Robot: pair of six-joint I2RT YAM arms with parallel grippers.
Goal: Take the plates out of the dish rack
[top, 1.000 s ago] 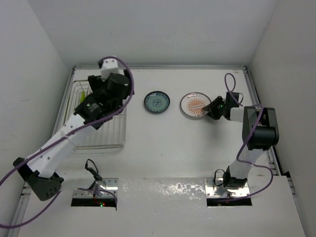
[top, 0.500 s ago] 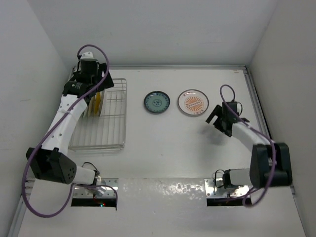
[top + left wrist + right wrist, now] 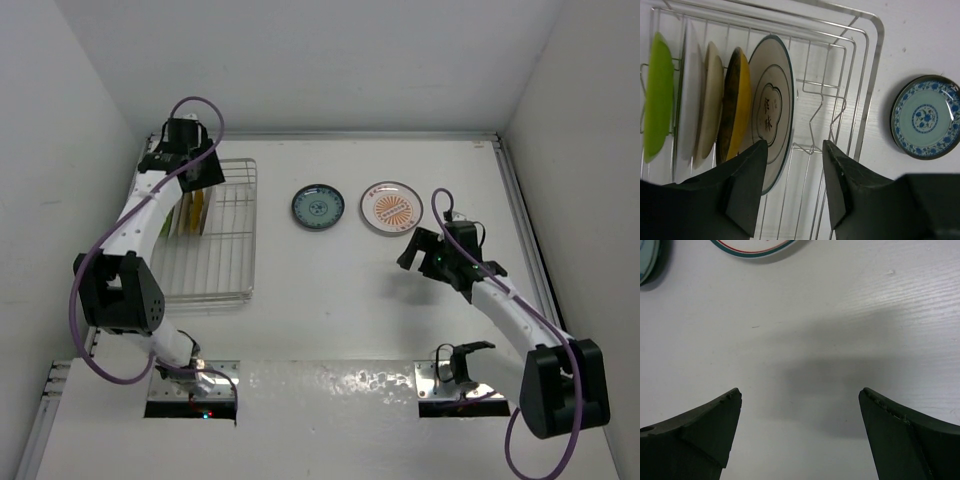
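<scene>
The dish rack [image 3: 875,60] holds several plates on edge: lime green [image 3: 657,95], white [image 3: 687,100], yellow-brown [image 3: 735,100] and white with dark lines [image 3: 771,105]. My left gripper [image 3: 794,150] hangs over the rack's far end [image 3: 215,260], jaws partly apart. The lined plate's lower rim lies just inside the left finger [image 3: 747,185], and the right finger [image 3: 840,185] stands clear of it. A teal-blue plate [image 3: 318,207] and an orange-patterned plate [image 3: 392,209] lie flat on the table. My right gripper [image 3: 415,255] is open wide over bare table, holding nothing.
White walls close in the table on the left, back and right. In the right wrist view the rims of the orange-patterned plate [image 3: 755,247] and the teal-blue plate [image 3: 647,260] show at the top edge, beyond the right gripper [image 3: 800,392].
My left arm swung to the rack's far end and its jaws narrowed around the lined plate's rim. My right gripper let go of the orange-patterned plate, opened wide and drew back toward the near side.
</scene>
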